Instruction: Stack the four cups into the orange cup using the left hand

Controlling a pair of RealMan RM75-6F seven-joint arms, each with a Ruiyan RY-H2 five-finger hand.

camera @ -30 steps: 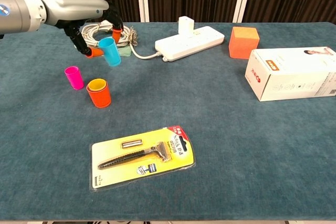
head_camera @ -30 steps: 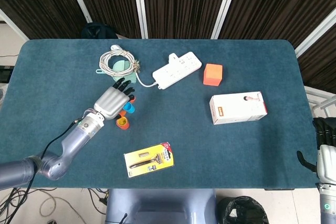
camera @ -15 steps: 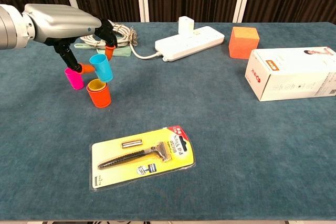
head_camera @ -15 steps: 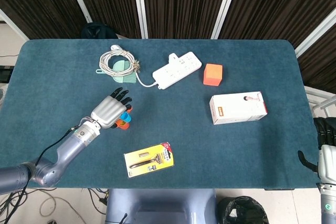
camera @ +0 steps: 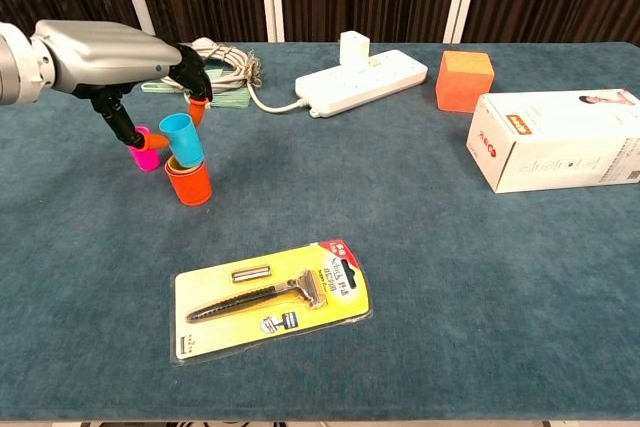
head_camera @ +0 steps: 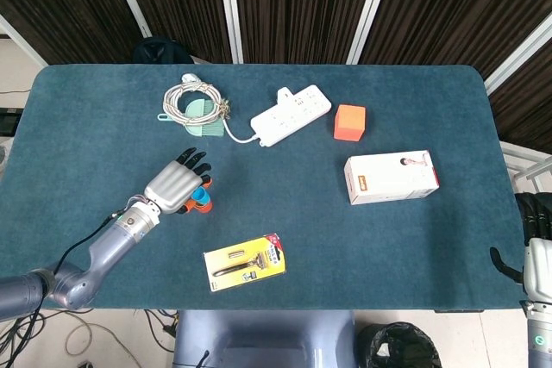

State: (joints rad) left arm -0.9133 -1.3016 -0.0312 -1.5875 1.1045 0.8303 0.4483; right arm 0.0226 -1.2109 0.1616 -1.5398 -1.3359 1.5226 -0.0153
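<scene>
My left hand (camera: 120, 59) hovers over the left part of the table and holds a blue cup (camera: 183, 139) between thumb and fingers. The blue cup is tilted, with its bottom dipping into the mouth of the upright orange cup (camera: 189, 184). A pink cup (camera: 141, 156) stands just left of them, partly hidden by the thumb. In the head view the blue cup (head_camera: 200, 193) and orange cup (head_camera: 205, 206) show beside the left hand. My right hand (head_camera: 536, 252) hangs off the table's right edge, holding nothing.
A packaged razor (camera: 272, 295) lies in front of the cups. Behind them are a coiled white cable (camera: 215, 59) and a white power strip (camera: 365, 72). An orange cube (camera: 464, 80) and a white box (camera: 560, 139) sit to the right.
The left hand has carried the blue cup down and toward me, from above the table to the mouth of the orange cup. The right hand has stayed still.
</scene>
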